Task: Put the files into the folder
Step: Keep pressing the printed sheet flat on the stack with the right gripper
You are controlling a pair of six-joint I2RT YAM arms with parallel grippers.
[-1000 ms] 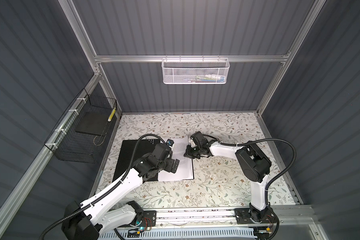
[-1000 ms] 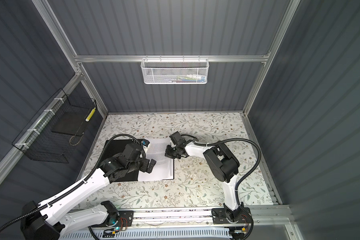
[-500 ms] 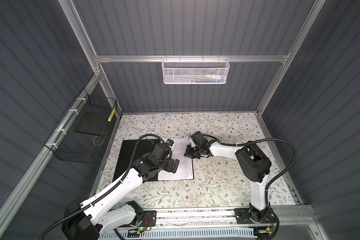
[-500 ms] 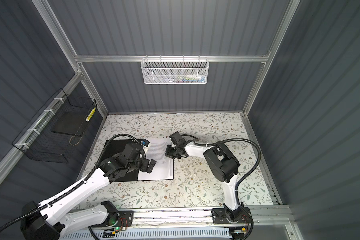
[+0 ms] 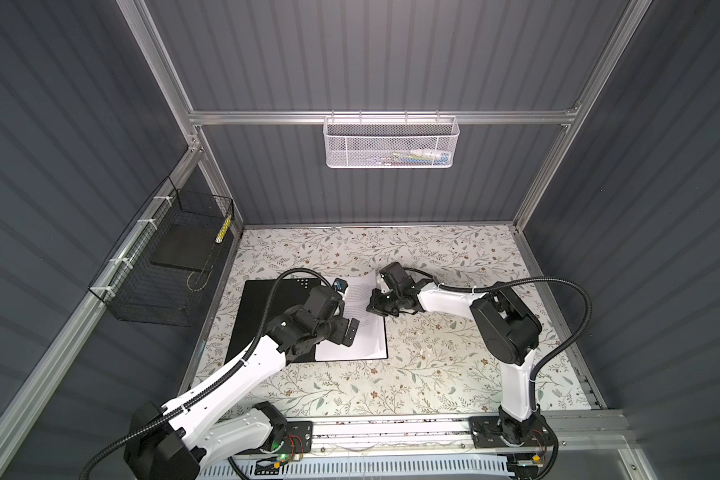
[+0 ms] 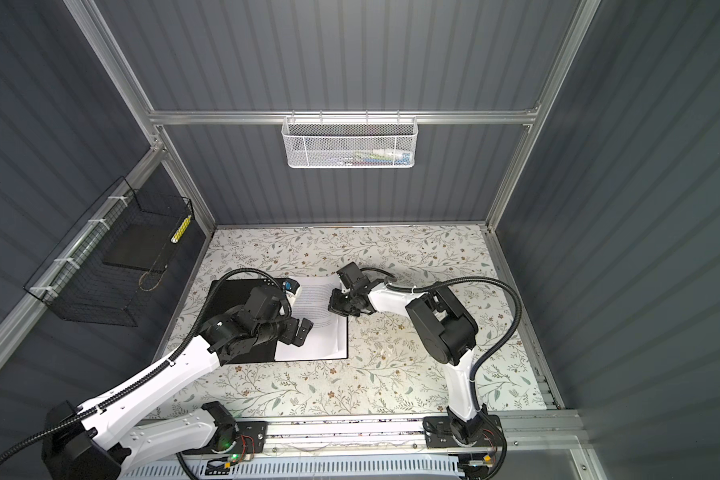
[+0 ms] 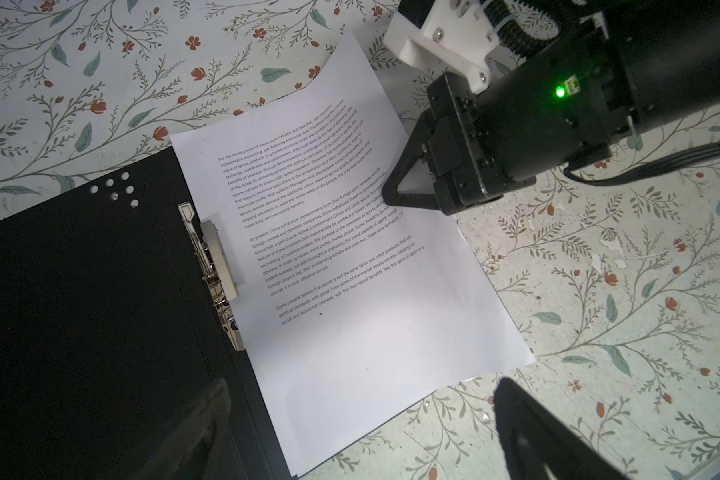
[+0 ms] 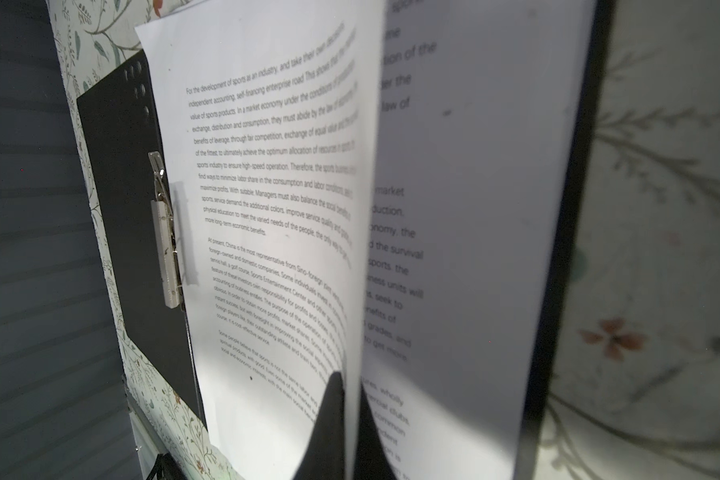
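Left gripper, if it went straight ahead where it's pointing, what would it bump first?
Probably the top white sheet lying over the open folder; the open left gripper aims at it.

Smooth matt paper files (image 7: 350,332) on a matt black folder (image 7: 80,311) (its clip (image 7: 219,266) shiny metal)
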